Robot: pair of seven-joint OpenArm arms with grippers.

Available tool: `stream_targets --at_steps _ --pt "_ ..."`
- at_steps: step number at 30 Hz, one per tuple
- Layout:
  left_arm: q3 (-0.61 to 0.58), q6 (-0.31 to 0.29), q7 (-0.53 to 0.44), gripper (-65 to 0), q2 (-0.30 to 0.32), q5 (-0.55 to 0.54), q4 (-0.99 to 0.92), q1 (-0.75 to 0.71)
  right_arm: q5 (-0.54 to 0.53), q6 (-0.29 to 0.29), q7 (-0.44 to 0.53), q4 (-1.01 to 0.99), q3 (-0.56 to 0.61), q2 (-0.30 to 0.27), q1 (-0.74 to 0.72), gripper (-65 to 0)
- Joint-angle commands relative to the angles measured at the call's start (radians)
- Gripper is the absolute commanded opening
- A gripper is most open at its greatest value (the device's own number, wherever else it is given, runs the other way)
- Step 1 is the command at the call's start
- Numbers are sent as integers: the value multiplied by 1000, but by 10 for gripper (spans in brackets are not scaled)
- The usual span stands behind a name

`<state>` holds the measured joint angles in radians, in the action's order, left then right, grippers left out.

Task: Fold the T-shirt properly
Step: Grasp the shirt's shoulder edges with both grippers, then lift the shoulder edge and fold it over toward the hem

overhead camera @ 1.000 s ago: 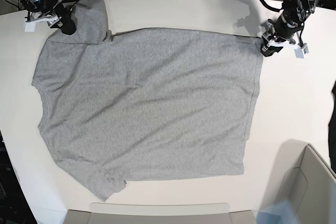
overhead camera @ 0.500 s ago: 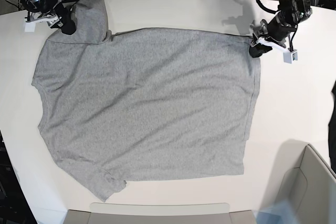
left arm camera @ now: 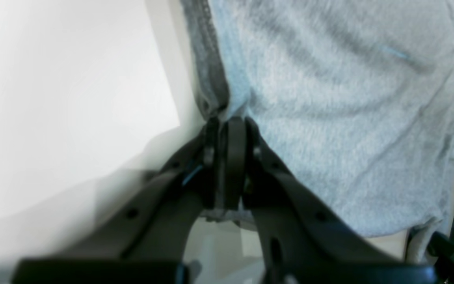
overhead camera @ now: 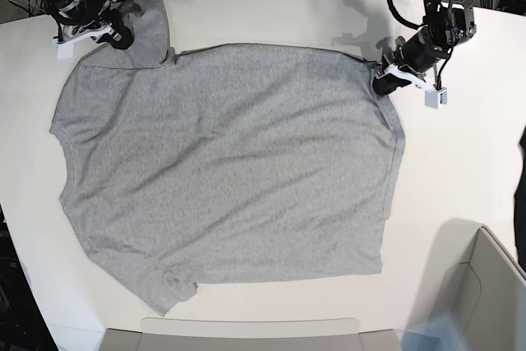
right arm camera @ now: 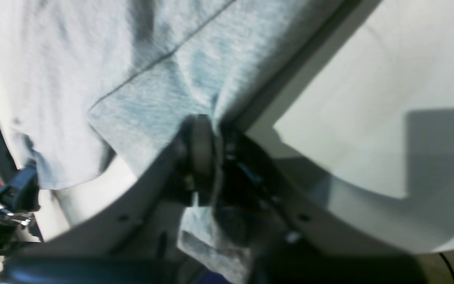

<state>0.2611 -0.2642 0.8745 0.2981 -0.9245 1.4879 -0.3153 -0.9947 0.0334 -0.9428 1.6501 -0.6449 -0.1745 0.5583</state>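
Base view coverage shows the T-shirt point(overhead camera: 226, 170) spread flat on the white table point(overhead camera: 460, 162), plain grey side up, no lettering visible, with the hem toward the view's right and the sleeves toward its left. The left gripper point(overhead camera: 383, 82) is seen at the far hem corner; in the left wrist view its jaws are pressed together on the stitched hem edge point(left arm camera: 207, 79), so the corner is judged to be pinched. The right gripper point(overhead camera: 122, 34) is positioned at the far sleeve; in the right wrist view point(right arm camera: 201, 148) its jaws are closed on a bunched fold of sleeve fabric, with a flap of cloth hanging below the fingers. Both views are blurred, so the depth of each bite cannot be confirmed. Several faults are considered possible from this state. A shallow bite on the hem may slip once the far edge is lifted, causing one side to drop and the fold line to skew. A single layer may be caught at the hem, in which case the layers would separate. Unequal lifting or travel of the two arms would drag the garment across the table and introduce wrinkles. The bunched sleeve may be folded in crumpled.
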Motion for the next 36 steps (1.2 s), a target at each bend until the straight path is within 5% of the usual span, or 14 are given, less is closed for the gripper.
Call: stream_targets --at_steps 1,5,18,25,36 --pt "30 33 32 -650 8 58 -2 -12 40 -5 -14 8 -6 -13 7 -650" --pt "100 33 44 -650 8 57 18 -22 20 -5 -14 37 -10 -64 29 -650" --pt "174 33 45 -650 8 57 262 -210 10 -5 -14 298 -79 -89 176 -650" --pt "252 36 45 -650 8 57 372 -236 -94 -5 -18 335 -197 -95 159 -650" --pt "246 41 194 -650 6 60 360 -34 79 -7 -22 328 -106 -156 -34 -650"
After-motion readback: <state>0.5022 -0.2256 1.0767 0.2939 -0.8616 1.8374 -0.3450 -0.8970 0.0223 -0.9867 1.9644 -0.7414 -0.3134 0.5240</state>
